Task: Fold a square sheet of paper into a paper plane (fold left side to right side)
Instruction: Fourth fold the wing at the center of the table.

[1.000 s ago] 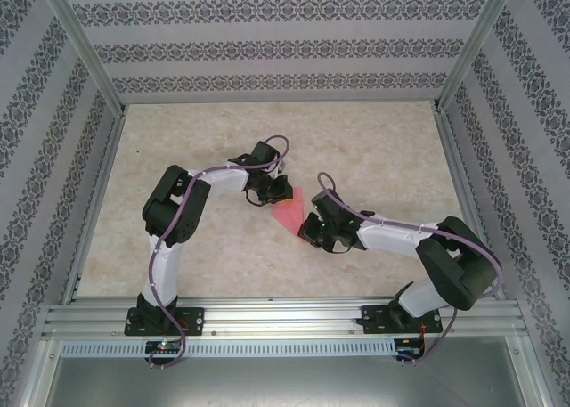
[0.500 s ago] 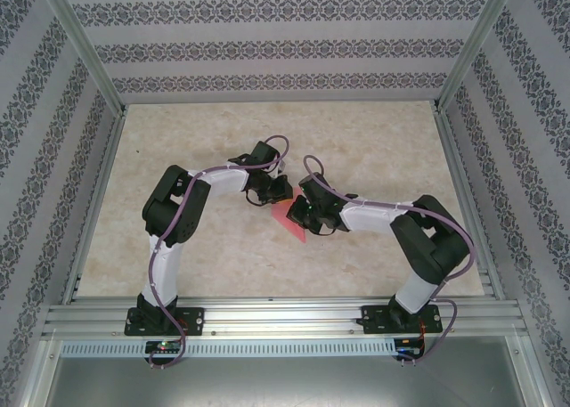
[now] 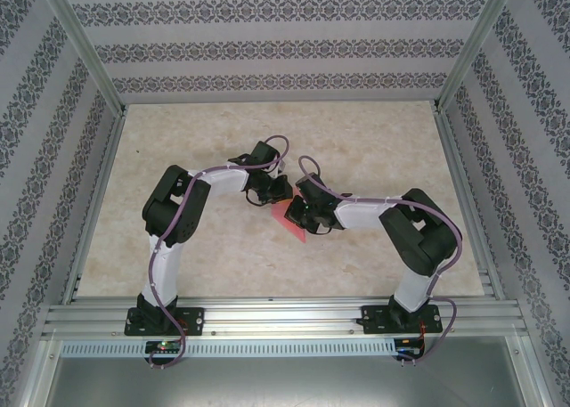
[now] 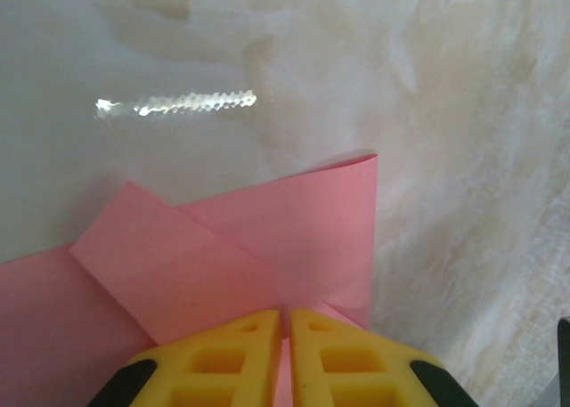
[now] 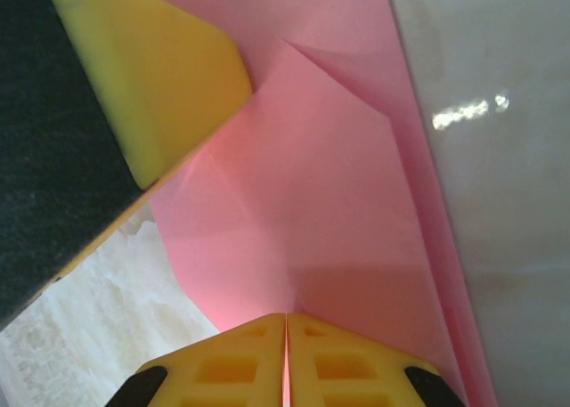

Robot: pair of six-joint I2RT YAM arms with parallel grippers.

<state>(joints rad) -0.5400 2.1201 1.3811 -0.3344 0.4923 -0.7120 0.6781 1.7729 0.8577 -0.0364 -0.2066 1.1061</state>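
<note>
The salmon-pink sheet of paper (image 3: 295, 228) lies mid-table, folded into a narrow creased shape with its point toward the near right. My left gripper (image 3: 278, 192) sits at its far left end and my right gripper (image 3: 301, 213) presses in close beside it. In the left wrist view the yellow fingers (image 4: 286, 313) are shut on the paper (image 4: 267, 238), whose folded flaps run into the tips. In the right wrist view the jaws (image 5: 286, 316) are shut on a raised crease of the paper (image 5: 321, 202). The left gripper's yellow finger (image 5: 160, 77) is right beside it.
The beige table (image 3: 374, 149) is bounded by metal frame rails and patterned walls (image 3: 267, 51). Both arm bases stand on the near rail (image 3: 285, 316). The right arm's elbow (image 3: 419, 233) sticks out over the right side of the table.
My right gripper has swung left and away, carrying its side of the paper toward the left gripper. The visible pink shape has narrowed. The left arm has held still.
</note>
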